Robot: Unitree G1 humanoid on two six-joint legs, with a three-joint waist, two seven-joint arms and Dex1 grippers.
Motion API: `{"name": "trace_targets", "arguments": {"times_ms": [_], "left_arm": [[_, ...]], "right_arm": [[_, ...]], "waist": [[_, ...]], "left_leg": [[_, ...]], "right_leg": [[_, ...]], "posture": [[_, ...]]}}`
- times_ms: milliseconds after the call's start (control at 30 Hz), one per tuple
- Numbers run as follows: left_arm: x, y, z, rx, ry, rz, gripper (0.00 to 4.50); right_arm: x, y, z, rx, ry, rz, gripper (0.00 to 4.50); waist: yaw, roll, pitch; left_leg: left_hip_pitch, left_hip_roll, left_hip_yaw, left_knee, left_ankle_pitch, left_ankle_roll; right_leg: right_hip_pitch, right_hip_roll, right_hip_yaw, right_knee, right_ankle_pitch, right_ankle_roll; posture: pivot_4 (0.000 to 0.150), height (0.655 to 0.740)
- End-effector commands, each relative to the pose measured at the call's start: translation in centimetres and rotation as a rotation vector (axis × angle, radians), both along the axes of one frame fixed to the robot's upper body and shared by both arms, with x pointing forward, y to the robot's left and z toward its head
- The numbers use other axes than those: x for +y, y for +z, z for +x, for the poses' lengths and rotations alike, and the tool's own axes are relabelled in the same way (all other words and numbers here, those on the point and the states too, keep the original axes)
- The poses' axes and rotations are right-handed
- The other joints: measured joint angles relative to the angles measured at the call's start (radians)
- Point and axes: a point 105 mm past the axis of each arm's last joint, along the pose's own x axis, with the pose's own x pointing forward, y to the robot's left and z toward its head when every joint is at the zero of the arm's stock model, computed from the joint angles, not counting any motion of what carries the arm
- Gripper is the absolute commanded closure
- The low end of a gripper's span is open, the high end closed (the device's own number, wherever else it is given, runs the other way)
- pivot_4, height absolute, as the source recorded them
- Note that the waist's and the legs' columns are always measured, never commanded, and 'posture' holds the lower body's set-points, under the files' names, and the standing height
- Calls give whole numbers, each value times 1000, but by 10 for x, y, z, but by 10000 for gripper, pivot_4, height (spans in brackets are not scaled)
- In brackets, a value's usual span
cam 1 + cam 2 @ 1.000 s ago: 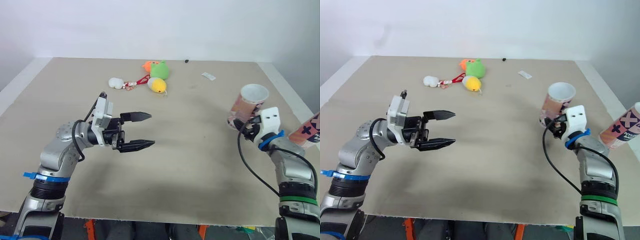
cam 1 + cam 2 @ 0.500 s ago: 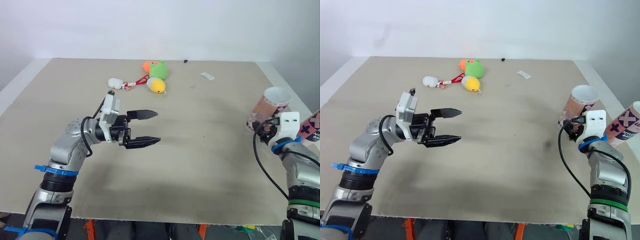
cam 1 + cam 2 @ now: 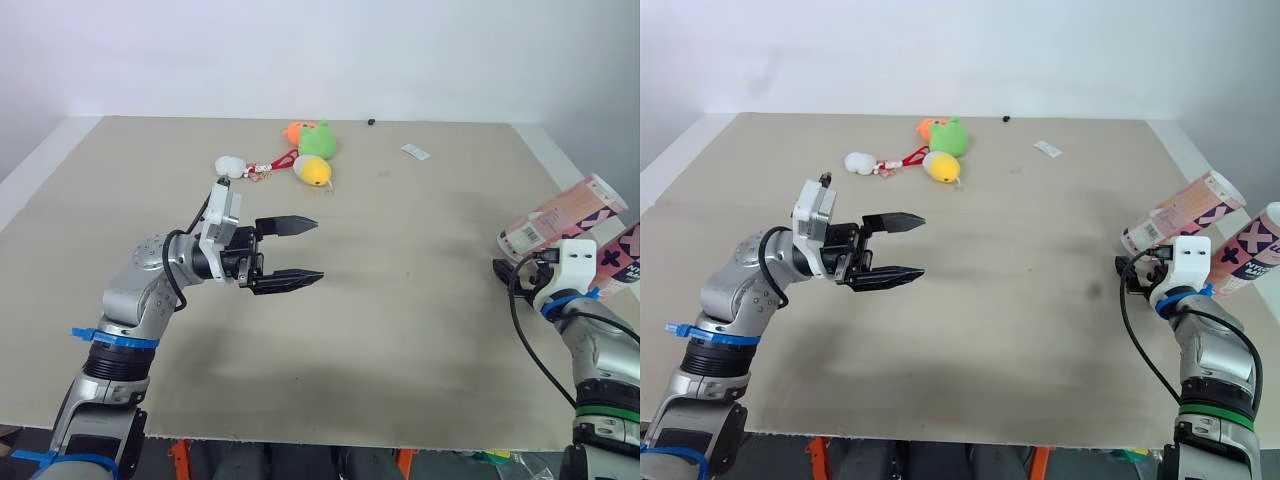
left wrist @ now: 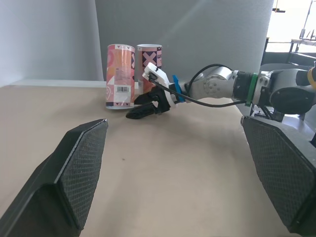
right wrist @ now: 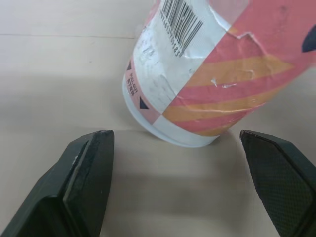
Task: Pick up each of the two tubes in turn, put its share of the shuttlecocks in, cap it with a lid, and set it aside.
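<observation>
Near the right edge of the table [image 3: 400, 330], one tube [image 3: 563, 213] stands upright, long axis vertical, just before the spread right gripper [image 3: 1127, 266]. Second tube [image 3: 1246, 250] stands beside. Their contents are hidden. Left gripper [image 3: 317, 248] is spread, empty.

Plush toys [image 3: 315, 150], white tag [image 3: 417, 152] on beige table [image 3: 400, 330]

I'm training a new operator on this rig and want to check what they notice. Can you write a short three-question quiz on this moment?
1. True or false: the right gripper is shut on a tube.
2. Where are the plush toys? A: between the grippers. B: near the far edge of the table. C: inside a tube.
3. Fill in: the left gripper is over the table with its fingers ___.

Key: 1 false, it is open and short of the tube. 2 B. 3 open.
</observation>
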Motion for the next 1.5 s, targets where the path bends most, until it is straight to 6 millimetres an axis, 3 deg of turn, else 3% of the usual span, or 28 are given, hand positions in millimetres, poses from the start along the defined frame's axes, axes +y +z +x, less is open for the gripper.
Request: {"name": "trace_targets", "arguments": {"times_ms": [33,533,633,767,933,1067,1233,1400,1500], "left_arm": [[3,11,0,-42,6,-12,0],[5,11,1,-47,9,-5,0],[10,9,-1,-24,10,7,0],[28,-11,-11,65,21,90,0],[53,-35,-14,215,125,146,0],[77,-68,-14,368,281,206,0],[95,-69,-5,393,457,128,0],[105,-71,-1,386,565,113,0],[104,-69,1,373,581,97,0]], "right_arm": [[0,22,0,-60,23,-67,1578],[8,21,0,-60,62,-55,1578],[14,14,-8,-28,112,-44,1578],[19,2,-30,55,211,-29,1578],[50,-1,-64,159,473,37,1578],[109,17,-85,148,806,126,1578],[167,26,-92,125,1068,170,1578],[194,25,-82,107,1140,192,1578],[198,23,-76,94,1136,196,1578]], "waist": [[0,0,0],[0,0,0],[0,0,0],[-1,1,-1],[0,1,0],[-8,-1,0],[-18,-6,3],[-15,-7,4],[-14,-7,4]], "left_leg": [[0,0,0,0,0,0],[0,0,0,0,0,0],[0,0,0,0,0,0],[0,1,0,-1,0,0],[0,2,-1,0,-1,2],[3,5,-1,0,-1,1],[4,8,-3,0,-1,1],[3,7,-2,0,-1,1],[0,6,-2,0,-1,0]], "right_leg": [[0,0,0,0,0,0],[0,0,0,0,0,0],[0,0,0,0,0,0],[0,0,0,0,-1,0],[0,0,-1,0,-2,0],[1,1,-1,0,-2,-2],[1,2,-1,0,0,-4],[1,1,-2,0,-2,-6],[0,0,-2,0,-1,-2]], "posture": [[1500,7323],[1500,7323],[1500,7323],[1500,7323],[1500,7323],[1500,7323],[1500,7323],[1500,7323],[1500,7323]]}}
